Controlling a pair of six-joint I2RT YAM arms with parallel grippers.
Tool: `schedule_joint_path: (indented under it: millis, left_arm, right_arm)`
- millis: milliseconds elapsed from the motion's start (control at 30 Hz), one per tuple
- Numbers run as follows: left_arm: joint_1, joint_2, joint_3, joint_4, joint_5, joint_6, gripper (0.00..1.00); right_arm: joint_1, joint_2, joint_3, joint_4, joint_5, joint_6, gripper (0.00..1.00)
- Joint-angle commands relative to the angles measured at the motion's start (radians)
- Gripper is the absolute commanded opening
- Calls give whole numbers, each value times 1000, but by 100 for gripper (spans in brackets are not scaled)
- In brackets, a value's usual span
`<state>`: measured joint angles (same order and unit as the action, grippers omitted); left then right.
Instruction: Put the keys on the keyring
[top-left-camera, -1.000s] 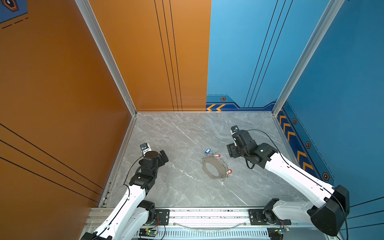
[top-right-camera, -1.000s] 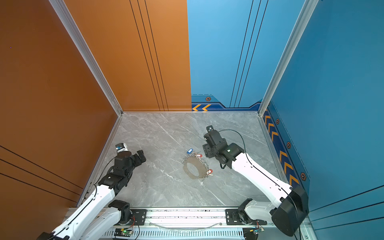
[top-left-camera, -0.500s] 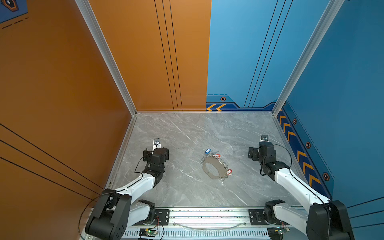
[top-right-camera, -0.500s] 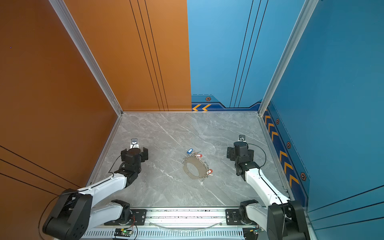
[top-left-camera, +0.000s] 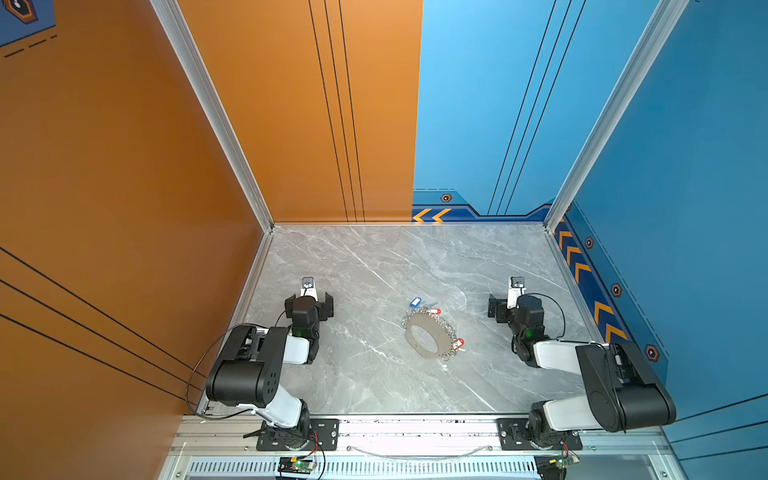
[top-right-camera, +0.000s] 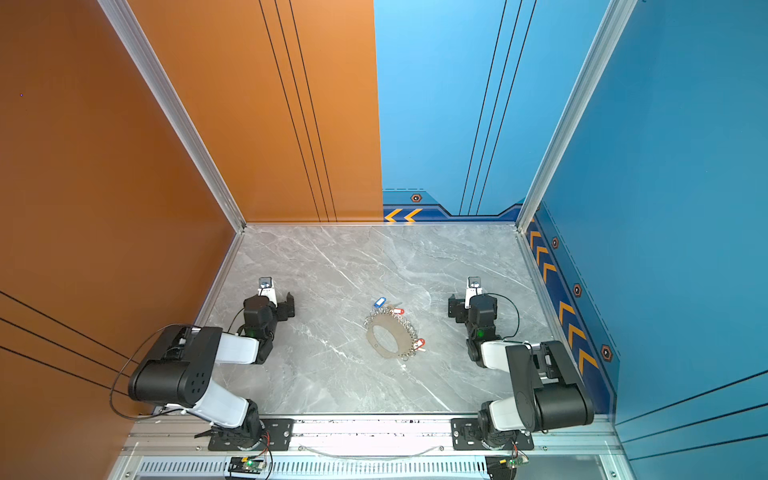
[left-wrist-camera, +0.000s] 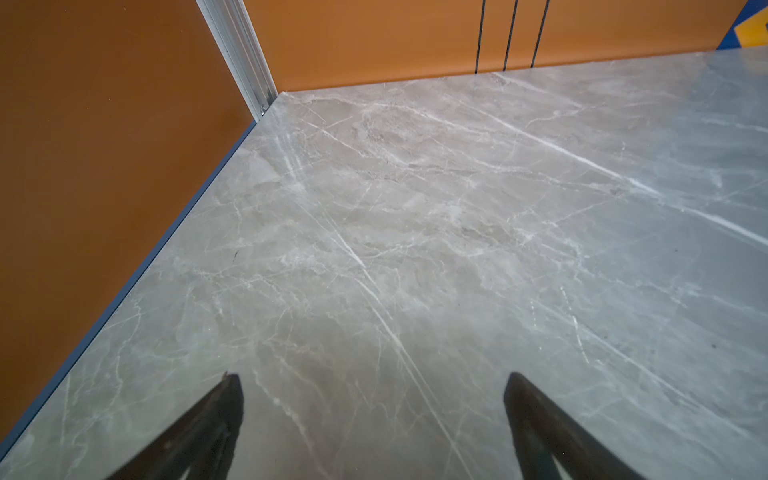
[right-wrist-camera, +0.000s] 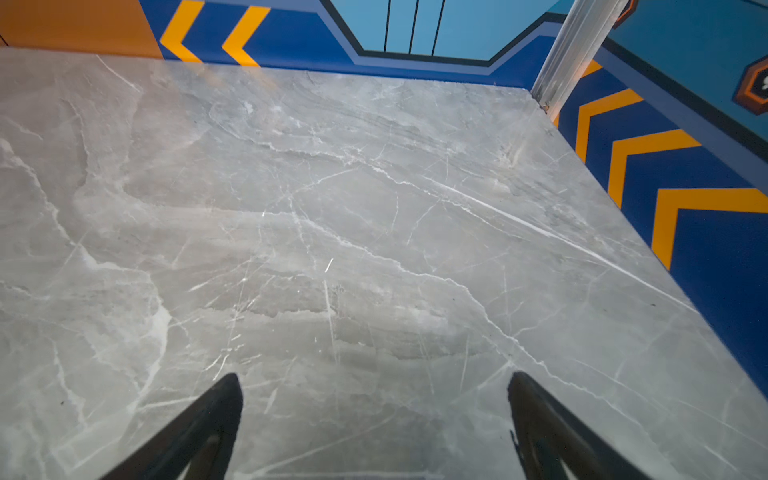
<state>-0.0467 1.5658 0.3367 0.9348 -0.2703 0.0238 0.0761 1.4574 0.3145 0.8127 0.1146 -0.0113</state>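
The keyring (top-left-camera: 439, 332) (top-right-camera: 402, 334), a flat grey oval plate rimmed with small split rings, lies mid-table in both top views. A key with a blue tag (top-left-camera: 415, 302) (top-right-camera: 380, 302) and one with a red tag (top-left-camera: 435, 311) (top-right-camera: 398, 311) lie at its far end. Another red-tagged key (top-left-camera: 458, 343) (top-right-camera: 419, 343) sits at its right rim. Whether they hang on the rings I cannot tell. My left gripper (top-left-camera: 310, 301) (top-right-camera: 270, 301) (left-wrist-camera: 374, 386) stands open and empty far to the left. My right gripper (top-left-camera: 515, 304) (top-right-camera: 473, 304) (right-wrist-camera: 374, 384) is open and empty on the right. Neither wrist view shows the keyring.
Grey marble table (top-left-camera: 374, 257) boxed in by an orange wall (top-left-camera: 124, 187) on the left and a blue wall (top-left-camera: 685, 187) on the right. Both arms are folded low near the front rail (top-left-camera: 415, 428).
My right gripper drew back from the keyring to the right side and opened wide. The left arm folded back and turned its gripper toward the far wall. The keyring and keys stayed put.
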Motion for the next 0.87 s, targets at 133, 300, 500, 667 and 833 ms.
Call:
schedule_joint_path:
  millis: [133,300,500,667,833]
  left_arm:
    - [5,-4,29,12,26,-36,98]
    - [5,-5,29,12,24,-37,98]
    - [4,-4,29,12,24,-37,98]
    - [4,-3,30,12,23,-37,98]
    - [4,-4,29,12,24,-38,98]
  right_arm:
    - [-39,89,43,126,36,69,100]
    - [-8,85,45,115,191,86,100]
    - [-10,89,43,128,182,82,100]
    - [-16,89,48,116,163,84,100]
    - [-13,88,42,128,171,84,100]
